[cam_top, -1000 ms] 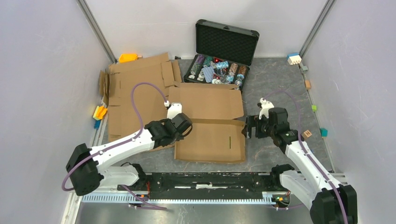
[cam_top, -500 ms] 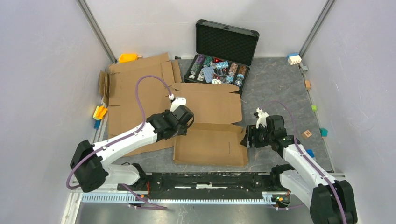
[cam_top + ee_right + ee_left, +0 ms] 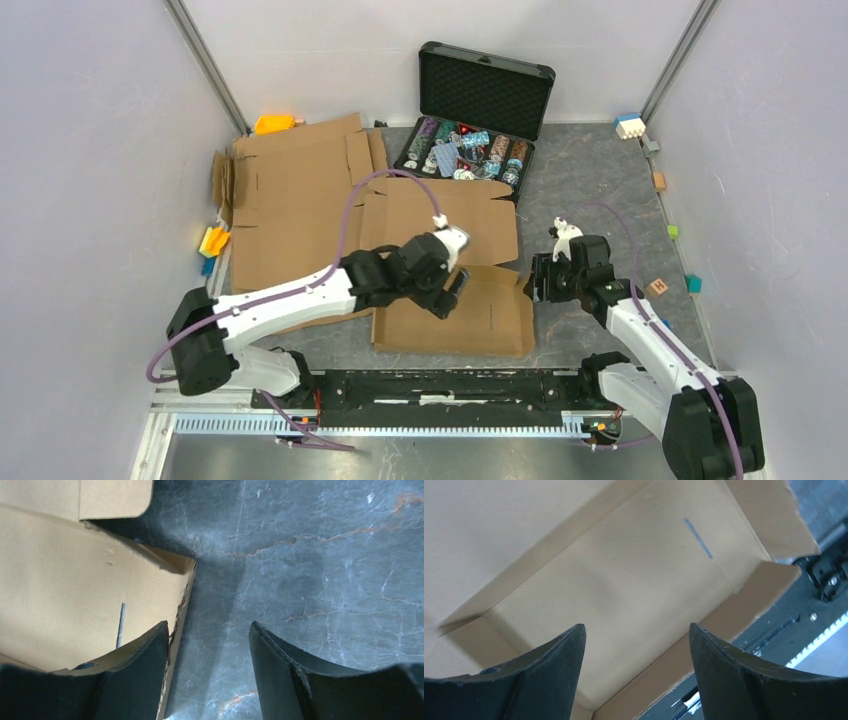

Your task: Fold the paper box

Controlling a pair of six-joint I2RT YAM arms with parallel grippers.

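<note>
Paper box (image 3: 490, 325) was judged light yet stiff, best taken at flap edges; left tool (image 3: 636, 630) and right tool (image 3: 207, 627) were found open, empty.

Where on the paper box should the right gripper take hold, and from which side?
Probably the raised right wall of the paper box, approached from the right. That thin edge stands off the table facing the right gripper, and lies between its open jaws.

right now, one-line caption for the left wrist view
Open left gripper poised over the inner panel of the paper box, holding nothing.
</note>
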